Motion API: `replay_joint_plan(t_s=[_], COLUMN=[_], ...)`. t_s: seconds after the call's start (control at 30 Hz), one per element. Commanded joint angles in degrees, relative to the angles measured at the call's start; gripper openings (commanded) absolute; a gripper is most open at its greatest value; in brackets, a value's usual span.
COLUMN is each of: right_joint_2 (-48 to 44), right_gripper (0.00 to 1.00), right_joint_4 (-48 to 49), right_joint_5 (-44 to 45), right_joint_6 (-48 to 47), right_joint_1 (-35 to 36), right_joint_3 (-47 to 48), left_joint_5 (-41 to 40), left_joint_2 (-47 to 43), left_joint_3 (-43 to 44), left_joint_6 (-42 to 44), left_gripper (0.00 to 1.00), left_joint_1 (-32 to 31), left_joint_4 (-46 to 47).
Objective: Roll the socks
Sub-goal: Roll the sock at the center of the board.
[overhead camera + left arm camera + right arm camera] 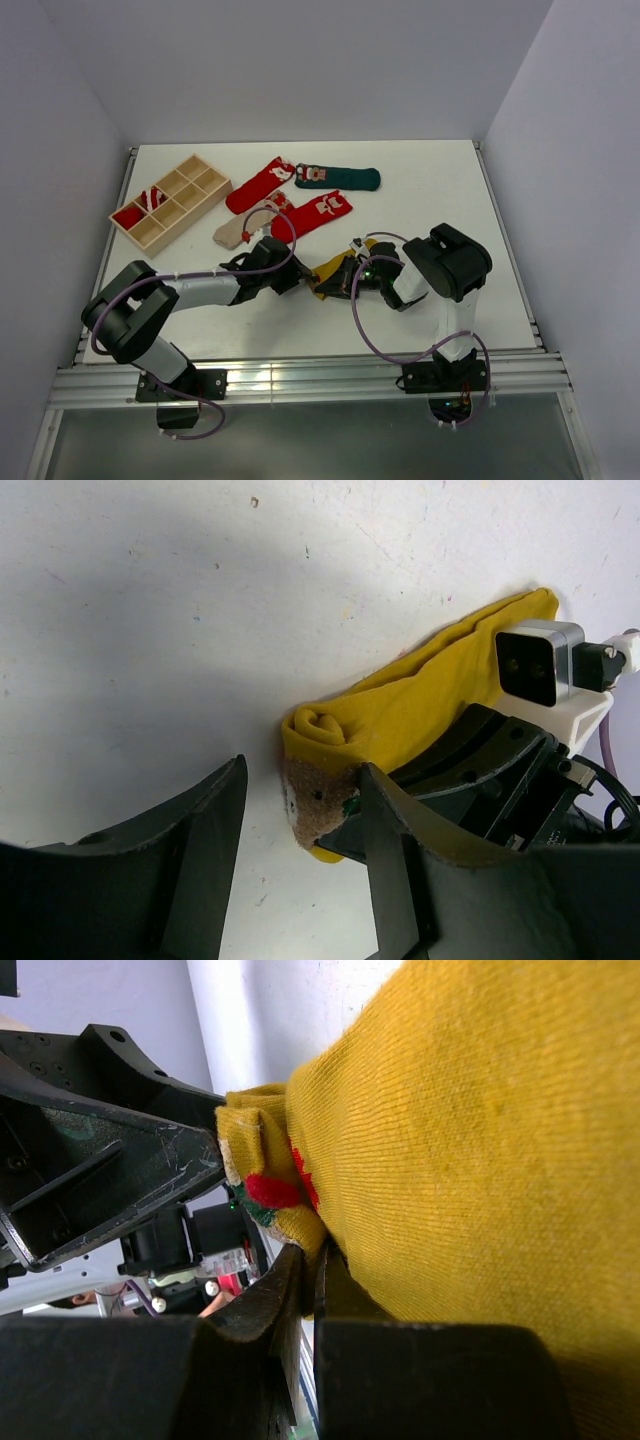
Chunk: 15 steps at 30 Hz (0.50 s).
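Observation:
A mustard yellow sock lies on the white table, its near end curled into a small roll with a brown figure patch below it. My left gripper is open; the rolled end sits at its fingertips, close to the right finger. My right gripper is shut on the mustard sock's edge, beside the red-and-green patch. From above, the left gripper and right gripper meet at the mustard sock.
Farther back lie a red sock, a dark green sock, another red sock and a beige sock. A wooden compartment tray at the back left holds a striped sock.

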Motion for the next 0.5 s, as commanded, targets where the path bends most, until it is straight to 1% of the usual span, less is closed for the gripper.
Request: replay_joint_plan(t_s=[0.0, 0.13, 0.23, 0.33, 0.37, 0.43, 0.47], right_joint_2=[0.87, 0.52, -0.19, -1.24, -1.94, -2.82, -3.26], right_gripper=[0.0, 0.0, 0.0, 0.0, 0.0, 0.0, 0.0], right_joint_4=[-3.57, -4.37, -5.95, -8.49, -9.11, -11.57, -12.53], right_joint_5=[0.99, 1.34, 1.52, 2.3, 2.4, 3.09, 3.45], right_joint_6=[-1.74, -2.18, -3.23, -4.72, -5.16, -6.57, -7.1], right_joint_1=[-0.32, -0.32, -0.32, -0.32, -0.32, -0.32, -0.32], right_joint_3=[-0.65, -0.65, -0.39, 0.05, 0.14, 0.58, 0.66], left_joint_5=[0.1, -0.17, 0.18, 0.28, 0.36, 0.27, 0.19], left_joint_2=[0.63, 2.39, 4.32, 6.08, 6.78, 7.14, 7.4], left_joint_3=[1.31, 2.53, 3.68, 4.99, 5.26, 6.14, 6.4], left_joint_6=[0.9, 1.34, 1.51, 1.69, 1.78, 1.86, 1.87], left_gripper=[0.54, 0.53, 0.5, 0.44, 0.38, 0.31, 0.24], left_joint_1=[-0.35, -0.44, -0.61, -0.96, -1.14, -1.32, -1.4], left_joint_4=[1.74, 0.96, -0.45, -2.29, -3.34, -4.58, -5.28])
